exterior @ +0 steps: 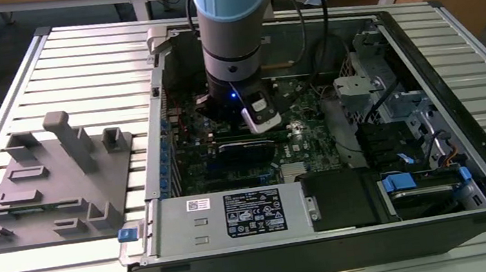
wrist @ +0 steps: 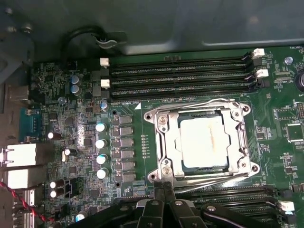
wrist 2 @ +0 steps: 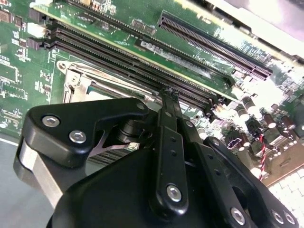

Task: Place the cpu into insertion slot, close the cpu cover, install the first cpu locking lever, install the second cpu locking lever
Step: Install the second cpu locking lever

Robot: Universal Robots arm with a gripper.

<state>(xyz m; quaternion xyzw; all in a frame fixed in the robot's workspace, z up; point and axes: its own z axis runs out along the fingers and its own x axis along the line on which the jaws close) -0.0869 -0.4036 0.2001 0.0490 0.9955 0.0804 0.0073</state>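
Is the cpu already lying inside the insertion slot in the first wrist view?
Yes, the cpu lies flat in the insertion slot, with the cpu cover framing it.

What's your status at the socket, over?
Gripper shut, at cover's edge. Cpu seated in insertion slot, cpu cover down. Nothing in the way.

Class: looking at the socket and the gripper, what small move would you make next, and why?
Probably press the black gripper against the thin wire lever beside it. The square silver-tan cpu already sits in the socket, the silvery metal cpu cover frame lies flat over it, and the shut gripper is at that lever's end. Whether the lever is latched is unclear.
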